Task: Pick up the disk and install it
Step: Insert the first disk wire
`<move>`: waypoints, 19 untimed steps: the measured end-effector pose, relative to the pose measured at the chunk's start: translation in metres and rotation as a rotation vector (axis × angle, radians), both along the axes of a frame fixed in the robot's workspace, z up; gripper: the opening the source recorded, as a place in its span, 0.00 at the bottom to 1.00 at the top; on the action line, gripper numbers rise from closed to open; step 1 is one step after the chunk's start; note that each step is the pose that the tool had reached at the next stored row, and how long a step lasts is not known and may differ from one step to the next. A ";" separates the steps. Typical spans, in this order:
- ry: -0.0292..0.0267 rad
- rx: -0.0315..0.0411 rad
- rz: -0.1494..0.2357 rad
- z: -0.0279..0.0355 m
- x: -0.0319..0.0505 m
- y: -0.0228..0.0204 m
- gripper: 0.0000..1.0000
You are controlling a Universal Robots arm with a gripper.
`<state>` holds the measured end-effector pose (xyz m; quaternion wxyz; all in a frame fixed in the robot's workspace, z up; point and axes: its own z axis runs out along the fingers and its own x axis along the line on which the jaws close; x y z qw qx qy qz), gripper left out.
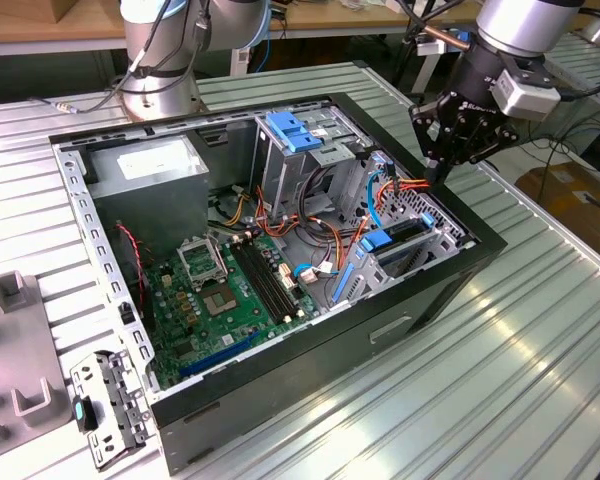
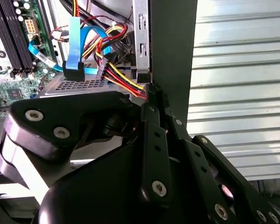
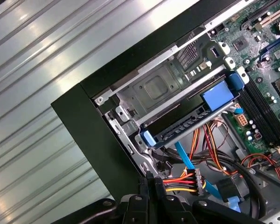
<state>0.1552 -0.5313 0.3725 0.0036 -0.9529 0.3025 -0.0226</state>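
The gripper is hanging over the rim of the open computer case on the exterior view's right. Its fingers are nearly closed, and a cable is pinched between them. The disk is sitting in the drive cage inside the case, near the gripper but apart from it.

The exterior view is showing the whole case lying on the ribbed table. The motherboard and the grey power-supply box are lying well apart from the gripper.

The first wrist view is showing the disk edge-on, as a dark slab with blue rails.

In both wrist views the gripper is standing just beside a black connector on red, yellow and black wires. It is holding these wires. The second wrist view is also showing a blue flat cable plugged in close by.
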 end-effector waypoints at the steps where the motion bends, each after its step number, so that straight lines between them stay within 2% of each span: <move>1: 0.0000 0.0000 -0.032 0.0000 -0.0001 0.0000 0.16; 5: 0.0000 0.0000 -0.125 0.0000 -0.0002 0.0000 0.16; 15: 0.0000 0.0000 -0.236 0.0000 -0.0007 0.0000 0.16; 17: 0.0000 0.0000 -0.267 0.0000 -0.0006 0.0000 0.16; 19: 0.0000 0.0000 -0.322 0.0000 -0.0006 0.0000 0.16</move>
